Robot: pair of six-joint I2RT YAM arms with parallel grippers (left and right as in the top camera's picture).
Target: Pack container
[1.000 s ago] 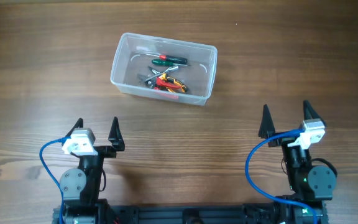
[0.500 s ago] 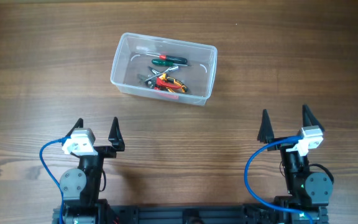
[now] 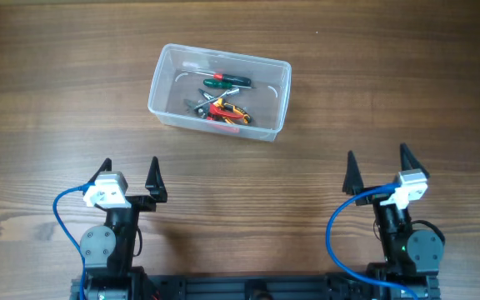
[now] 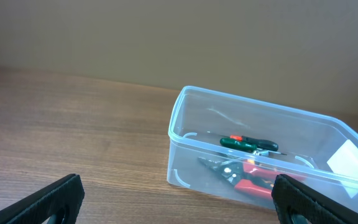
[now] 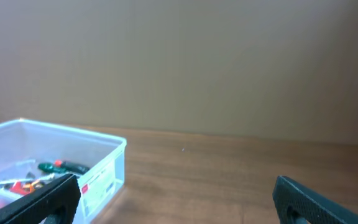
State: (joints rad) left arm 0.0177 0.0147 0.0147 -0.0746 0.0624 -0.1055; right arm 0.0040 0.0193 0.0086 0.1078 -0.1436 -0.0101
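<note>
Brown wood-grain table (image 3: 57, 83) fills the overhead view, and I sit at its near edge, one arm toward each near corner. A plain tan wall (image 5: 179, 62) stands beyond the far edge in both wrist views.

The container (image 3: 173, 83), a clear tub with rounded corners and a rim, stands on the table toward the far edge and left of the middle. It is turned a little askew to that edge. It lies closer to my left arm than to my right and is well apart from both. From my left wrist it shows ahead and slightly to the right. From my right wrist only one end of it shows, at the lower left.

My left pincer (image 3: 130, 163) is spread wide and has nothing between its black fingers. It points toward the far edge. My right pincer (image 3: 377, 152) is spread just as wide, also with nothing in it, and leans a touch to the left. A blue cable (image 3: 61, 212) loops out beside my left arm.

Inside the container, the tools lie bunched in its middle. A green-handled screwdriver (image 3: 227, 82) with a red collar lies nearest the far wall. Pliers (image 3: 227, 112) with red and yellow grips lie nearer to me, with grey metal parts alongside them that I cannot tell apart. A white label (image 4: 348, 158) is stuck to one end wall.
</note>
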